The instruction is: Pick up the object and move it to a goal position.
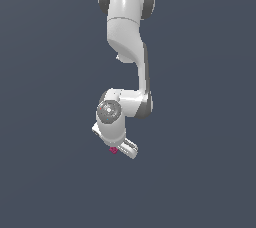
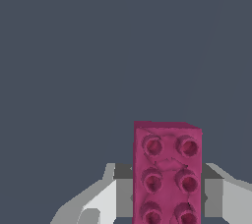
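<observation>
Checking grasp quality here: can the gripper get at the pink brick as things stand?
Likely yes: the brick already sits between the gripper fingers, nothing else nearby; whether they clamp it is unclear.

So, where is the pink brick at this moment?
The pink brick sits between the fingers of the tool; in the exterior view it peeks out at the tool's left side, low in the picture's centre.
</observation>
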You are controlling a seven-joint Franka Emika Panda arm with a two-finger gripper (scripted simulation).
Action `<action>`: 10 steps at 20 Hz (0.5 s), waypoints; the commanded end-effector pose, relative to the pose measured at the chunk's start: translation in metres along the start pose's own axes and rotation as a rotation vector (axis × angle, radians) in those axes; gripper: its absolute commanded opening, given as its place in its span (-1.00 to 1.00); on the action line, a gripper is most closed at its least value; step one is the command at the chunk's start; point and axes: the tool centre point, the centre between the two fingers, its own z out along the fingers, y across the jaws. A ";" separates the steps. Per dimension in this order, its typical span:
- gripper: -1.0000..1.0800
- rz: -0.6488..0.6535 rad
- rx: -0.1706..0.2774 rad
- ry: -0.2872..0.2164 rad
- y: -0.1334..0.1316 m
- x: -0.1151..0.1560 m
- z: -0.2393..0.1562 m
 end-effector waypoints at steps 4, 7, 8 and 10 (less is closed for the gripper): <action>-1.00 0.000 0.000 0.000 -0.006 0.017 -0.003; -1.00 0.000 0.000 0.000 -0.009 0.023 -0.003; -1.00 0.000 0.000 0.000 -0.009 0.025 -0.004; -1.00 0.000 0.000 0.000 -0.010 0.027 -0.004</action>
